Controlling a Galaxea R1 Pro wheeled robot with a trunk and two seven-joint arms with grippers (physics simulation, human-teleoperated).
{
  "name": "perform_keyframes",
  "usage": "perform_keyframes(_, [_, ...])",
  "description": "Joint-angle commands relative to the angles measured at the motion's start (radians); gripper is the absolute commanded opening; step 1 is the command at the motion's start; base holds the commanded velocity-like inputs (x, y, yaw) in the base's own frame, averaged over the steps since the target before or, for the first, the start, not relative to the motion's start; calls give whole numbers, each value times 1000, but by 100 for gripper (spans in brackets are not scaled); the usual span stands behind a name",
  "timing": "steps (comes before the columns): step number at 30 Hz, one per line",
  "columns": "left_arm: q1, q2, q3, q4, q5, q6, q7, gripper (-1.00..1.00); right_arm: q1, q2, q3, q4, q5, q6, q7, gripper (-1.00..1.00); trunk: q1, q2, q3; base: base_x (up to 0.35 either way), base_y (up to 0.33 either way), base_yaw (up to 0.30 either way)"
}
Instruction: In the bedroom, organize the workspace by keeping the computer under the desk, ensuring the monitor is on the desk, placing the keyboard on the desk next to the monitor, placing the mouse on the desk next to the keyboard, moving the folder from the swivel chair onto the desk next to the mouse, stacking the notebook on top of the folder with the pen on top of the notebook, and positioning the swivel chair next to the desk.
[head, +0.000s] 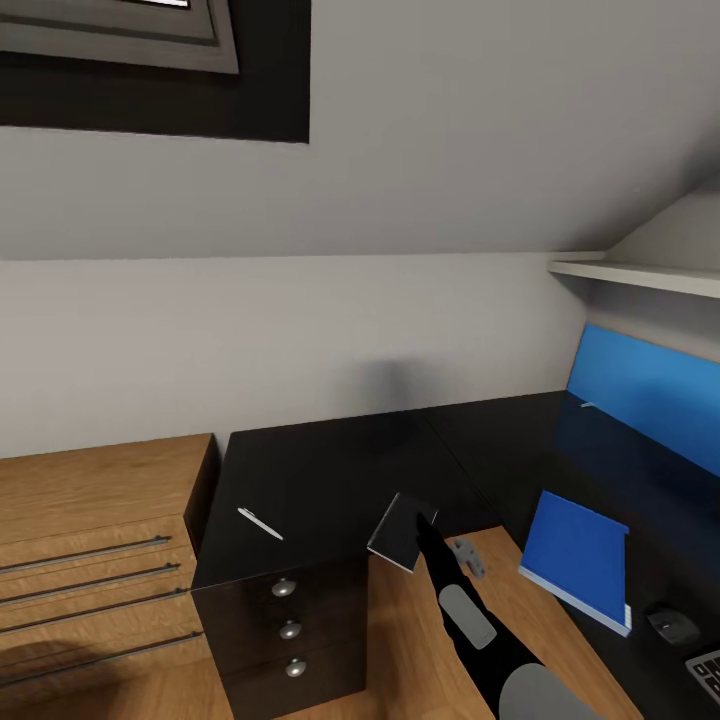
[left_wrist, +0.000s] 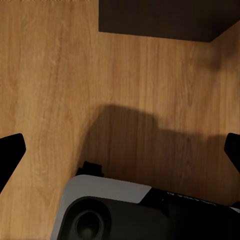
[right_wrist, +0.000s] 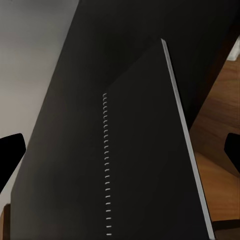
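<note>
A black spiral-bound notebook (head: 398, 532) sits at the front edge of the black desk (head: 330, 470), one corner past the edge. My right gripper (head: 426, 524) is right at its near side. In the right wrist view the notebook (right_wrist: 135, 165) looms close, and the fingertips (right_wrist: 11, 152) stand wide apart, open. A white pen (head: 260, 523) lies on the black drawer unit's top. The blue folder (head: 578, 556) lies on the desk to the right, with the mouse (head: 675, 625) and a keyboard corner (head: 707, 672) beyond it. The monitor (head: 650, 392) glows blue. My left gripper (left_wrist: 120, 150) hangs open over the wooden floor.
A wooden dresser (head: 95, 560) stands left of the black drawer unit (head: 285, 630). A white shelf (head: 640, 274) juts out above the monitor under the sloped ceiling. My own grey base (left_wrist: 100, 210) shows below the left gripper.
</note>
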Motion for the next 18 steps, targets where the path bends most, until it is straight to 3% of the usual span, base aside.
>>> perform_keyframes(1, [0, -1, 5, -4, 0, 7, -7, 100, -1, -1, 6, 2, -11, -7, 2, 100, 0, -1, -1, 0, 0, 0])
perform_keyframes(13, [0, -3, 5, -19, 1, 3, -6, 100, -1, 0, 6, 3, -11, -7, 2, 100, 38, -71, -32, 0, 0, 0])
perform_keyframes(18, [0, -4, 7, -20, 2, -61, -6, 100, -2, 4, 12, 8, -11, -7, 2, 100, 58, -106, -48, 0, 0, 0])
